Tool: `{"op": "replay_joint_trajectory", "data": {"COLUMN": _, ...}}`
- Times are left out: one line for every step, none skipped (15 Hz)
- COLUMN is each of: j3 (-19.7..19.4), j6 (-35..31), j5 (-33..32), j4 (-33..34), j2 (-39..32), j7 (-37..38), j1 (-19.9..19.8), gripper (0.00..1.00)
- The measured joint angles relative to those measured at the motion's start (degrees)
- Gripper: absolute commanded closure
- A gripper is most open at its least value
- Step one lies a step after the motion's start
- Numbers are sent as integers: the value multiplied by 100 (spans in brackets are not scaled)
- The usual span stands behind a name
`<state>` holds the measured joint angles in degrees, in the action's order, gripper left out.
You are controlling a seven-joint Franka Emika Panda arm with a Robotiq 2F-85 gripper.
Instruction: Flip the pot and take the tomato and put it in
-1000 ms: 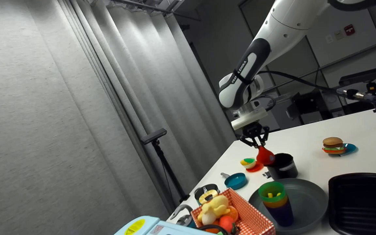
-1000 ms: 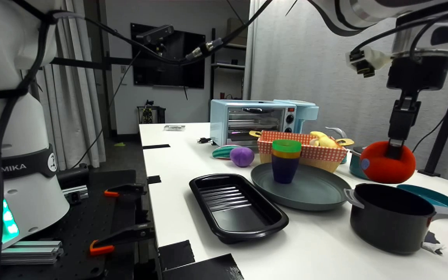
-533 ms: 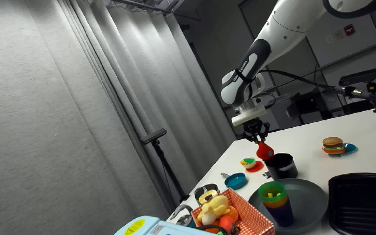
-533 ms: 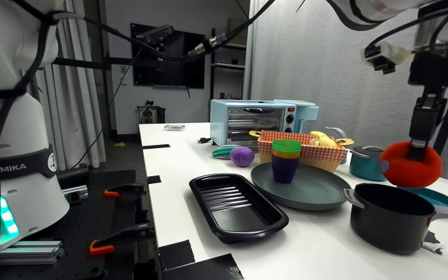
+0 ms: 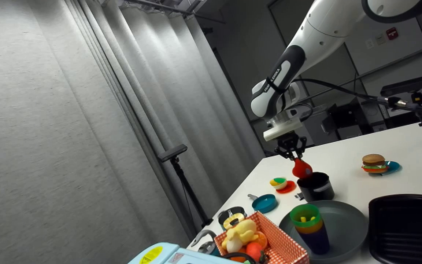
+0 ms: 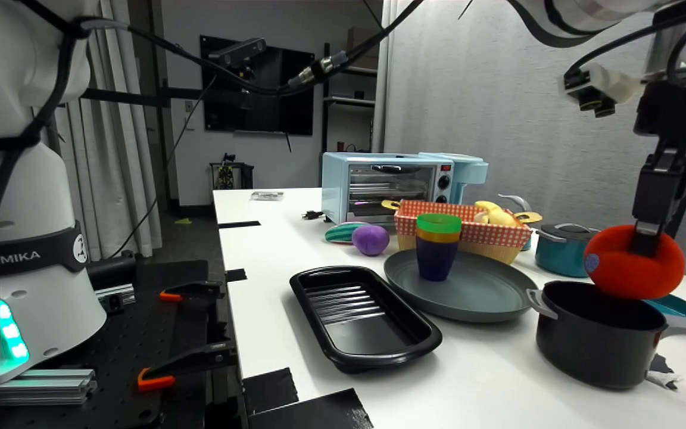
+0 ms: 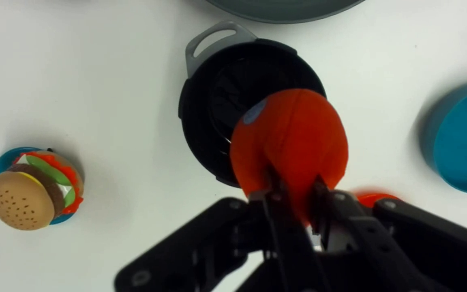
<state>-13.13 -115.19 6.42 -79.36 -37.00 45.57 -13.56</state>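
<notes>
"White table point(image 6: 486, 369), pot point(image 6: 596, 351) upright and open: which step?"
"Placing, I'd judge. Gripper point(image 7: 296, 183) pinches the tomato point(image 7: 290, 134) partly over the pot."
"Next?"
"Probably centre it, lower it, let go."

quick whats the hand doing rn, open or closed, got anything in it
Hand: closed, holding the red tomato.

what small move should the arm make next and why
Probably shift the gripper slightly toward the grey loop handle of the pot: the pot stands upright, and the tomato is held over it, but off-centre, away from that handle in the wrist view.
</notes>
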Motion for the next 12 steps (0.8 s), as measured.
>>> {"op": "replay_joint_trajectory", "data": {"j3": 0, "j6": 52, "j5": 0, "j4": 0, "j2": 0, "j7": 0, "j1": -9, "gripper": 46}}
{"op": "replay_joint_trajectory", "data": {"j3": -1, "j6": 92, "j5": 0, "j4": 0, "j2": 0, "j7": 0, "j1": -16, "gripper": 37}}
{"op": "replay_joint_trajectory", "data": {"j3": -1, "j6": 137, "j5": 0, "j4": 0, "j2": 0, "j7": 0, "j1": -22, "gripper": 31}}
{"op": "replay_joint_trajectory", "data": {"j3": -1, "j6": 171, "j5": 0, "j4": 0, "j2": 0, "j7": 0, "j1": -25, "gripper": 21}}
{"op": "replay_joint_trajectory", "data": {"j3": -1, "j6": 189, "j5": 0, "j4": 0, "j2": 0, "j7": 0, "j1": -28, "gripper": 15}}
{"op": "replay_joint_trajectory", "data": {"j3": -1, "j6": 197, "j5": 0, "j4": 0, "j2": 1, "j7": 0, "j1": -30, "gripper": 8}}
{"op": "replay_joint_trajectory", "data": {"j3": -1, "j6": 197, "j5": 0, "j4": -1, "j2": 3, "j7": -1, "j1": -30, "gripper": 1}}
{"op": "replay_joint_trajectory", "data": {"j3": -1, "j6": 197, "j5": 0, "j4": -1, "j2": 9, "j7": -2, "j1": -30, "gripper": 0}}
{"op": "replay_joint_trajectory", "data": {"j3": -1, "j6": 197, "j5": 0, "j4": -1, "j2": 20, "j7": -4, "j1": -30, "gripper": 0}}
{"op": "replay_joint_trajectory", "data": {"j3": -1, "j6": 197, "j5": 0, "j4": -2, "j2": 35, "j7": -8, "j1": -30, "gripper": 0}}
{"op": "replay_joint_trajectory", "data": {"j3": 0, "j6": 197, "j5": 0, "j4": -3, "j2": 54, "j7": -13, "j1": -30, "gripper": 0}}
{"op": "replay_joint_trajectory", "data": {"j3": 1, "j6": 197, "j5": 0, "j4": -7, "j2": 80, "j7": -23, "j1": -30, "gripper": 0}}
